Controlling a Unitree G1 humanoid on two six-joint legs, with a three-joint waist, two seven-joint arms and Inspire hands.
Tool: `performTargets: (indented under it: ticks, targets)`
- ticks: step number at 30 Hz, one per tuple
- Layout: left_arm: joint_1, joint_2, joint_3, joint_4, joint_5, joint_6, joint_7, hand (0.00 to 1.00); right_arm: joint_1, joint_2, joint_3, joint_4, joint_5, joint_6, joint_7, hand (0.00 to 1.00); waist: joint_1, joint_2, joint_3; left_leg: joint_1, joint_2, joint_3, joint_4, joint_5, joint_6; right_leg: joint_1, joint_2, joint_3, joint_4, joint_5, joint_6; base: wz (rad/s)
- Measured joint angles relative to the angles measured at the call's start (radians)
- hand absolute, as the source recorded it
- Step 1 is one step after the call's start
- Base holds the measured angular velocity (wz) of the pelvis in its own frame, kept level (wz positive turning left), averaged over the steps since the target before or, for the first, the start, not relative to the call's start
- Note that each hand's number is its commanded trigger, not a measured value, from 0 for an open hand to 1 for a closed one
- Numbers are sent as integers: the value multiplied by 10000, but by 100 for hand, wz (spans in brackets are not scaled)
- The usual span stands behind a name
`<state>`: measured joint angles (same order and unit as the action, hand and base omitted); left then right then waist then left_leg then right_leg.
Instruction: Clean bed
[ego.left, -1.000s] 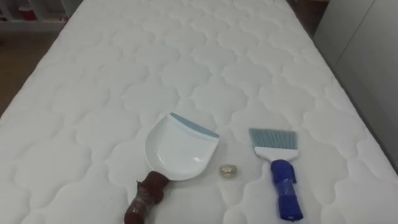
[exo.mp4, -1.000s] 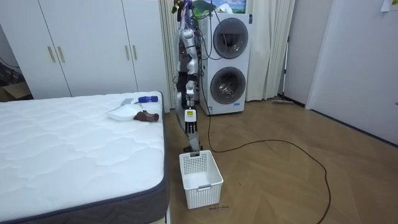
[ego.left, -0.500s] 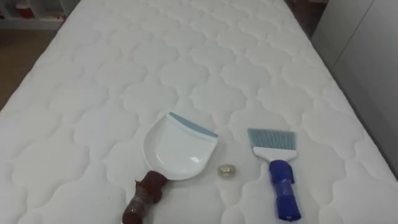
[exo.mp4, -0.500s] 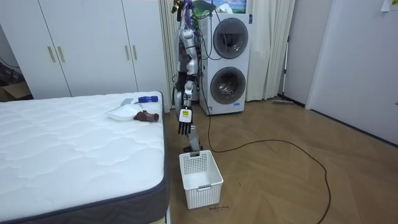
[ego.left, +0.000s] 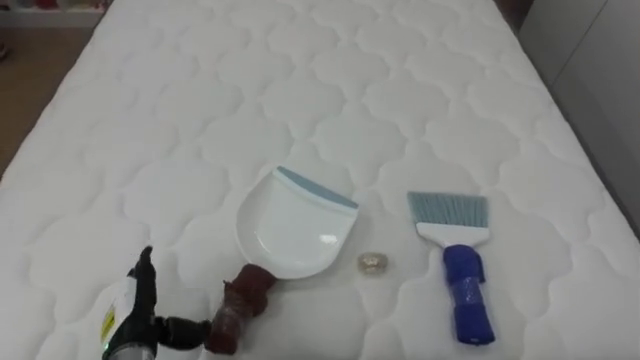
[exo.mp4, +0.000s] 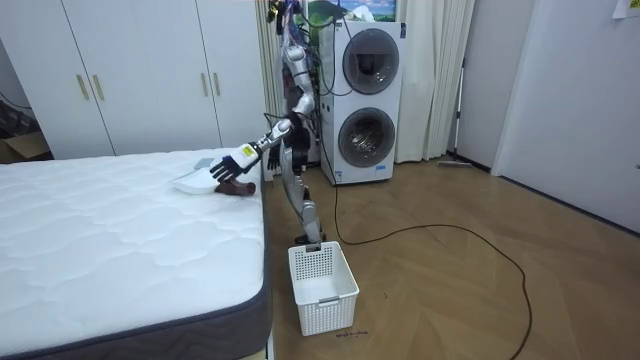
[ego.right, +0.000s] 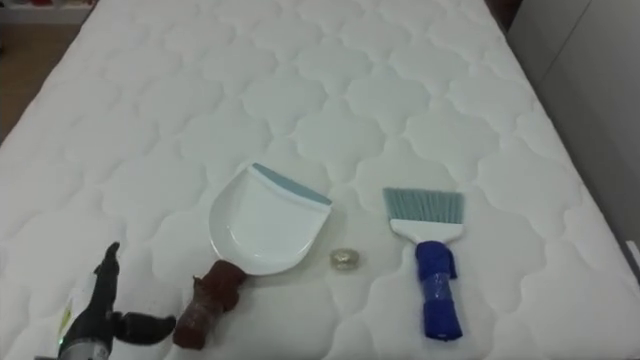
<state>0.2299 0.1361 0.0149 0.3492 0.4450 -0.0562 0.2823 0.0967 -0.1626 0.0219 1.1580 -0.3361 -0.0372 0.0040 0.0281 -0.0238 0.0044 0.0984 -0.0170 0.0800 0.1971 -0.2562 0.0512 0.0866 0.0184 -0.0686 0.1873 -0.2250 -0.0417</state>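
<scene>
A white dustpan (ego.left: 290, 232) with a blue lip lies on the white quilted mattress (ego.left: 330, 90), its brown wrapped handle (ego.left: 240, 310) pointing toward me. Just right of the pan sits a small crumpled pale scrap (ego.left: 372, 263). Further right lies a brush (ego.left: 462, 290) with a blue handle and grey-blue bristles pointing away from me. My left hand (ego.left: 135, 320) comes in at the lower left, open, fingers straight. Its thumb stretches toward the end of the brown handle; I cannot tell if they touch. In the room view I stand at the bed's end, left hand (exo.mp4: 222, 168) out over the dustpan (exo.mp4: 195, 180).
A white slatted basket (exo.mp4: 322, 287) stands on the wooden floor by the bed's corner. Stacked washing machines (exo.mp4: 372, 100) are behind me and white wardrobes (exo.mp4: 140, 75) line the wall. The mattress edge drops off at the right (ego.left: 610, 200).
My left arm has risen from hanging at my side to reach over the bed. The hand has entered the eye view beside the dustpan handle. The camera has shifted slightly.
</scene>
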Motion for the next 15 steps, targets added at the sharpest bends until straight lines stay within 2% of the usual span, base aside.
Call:
performTargets:
  ticks: [8, 11, 15]
  targets:
    - [-358, 9, -312, -73, 3, -302, -6, 0, -9, -35, 42, 10, 267, -169, 221, 0, -76, -34, -14, -24, 21, -19, -9, 0, 0, 4, 6, 2, -68, 12, -15, 0]
    - [-415, 204, -639, -60, -52, -311, 7, 0, -33, -43, 181, 35, 574, -169, 217, 0, -238, -44, -21, -80, 8, -54, -12, 0, -1, 35, -3, -59, -178, 33, -20, 4]
    - [-414, 210, -806, -18, -72, -310, 6, 0, 18, -59, 249, 67, 956, -163, 212, 0, -353, -71, -8, -31, 13, -43, -22, 0, -1, 128, 2, -37, -195, 39, -21, 0]
